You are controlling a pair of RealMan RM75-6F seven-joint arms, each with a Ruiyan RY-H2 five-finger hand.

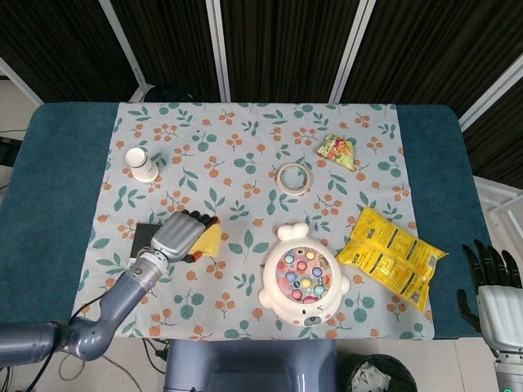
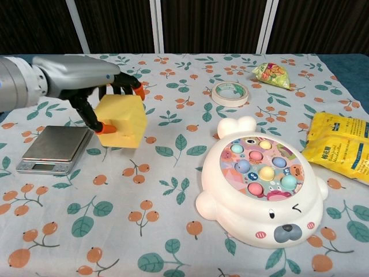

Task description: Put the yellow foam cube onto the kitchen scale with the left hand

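- The yellow foam cube (image 2: 121,120) is held off the cloth, tilted, just to the right of the kitchen scale (image 2: 53,149) and slightly above its level; in the head view the cube (image 1: 208,239) shows only as a yellow wedge beyond the fingers.
- The cube is gripped by the left hand (image 2: 92,81): the thumb is pressed to its near-left face and the other fingers (image 2: 130,82) are curled over its top far edge.
- The scale lies flat under and to the left of the thumb, its steel platform bare, apart from the cube.
- A floral tablecloth (image 1: 245,188) is spread over a dark teal table (image 1: 57,180); black panelled screens are seen behind.
- Bare cloth lies beneath the cube and toward the near edge, below the fingers.
- A white paper cup (image 1: 142,162) stands well beyond the hand, on the far left of the cloth.
- To the right of the fingers, a white seal-shaped toy (image 2: 262,182) with coloured buttons is set on the cloth, well apart from the cube.
- A roll of tape (image 2: 229,93) lies beyond the toy, and a small green snack packet (image 2: 270,75) farther right.
- A yellow snack bag (image 1: 391,256) lies by the right edge of the cloth.
- The right hand (image 1: 490,286) is seen off the table's right edge, holding nothing, its dark fingers extended and slightly apart.
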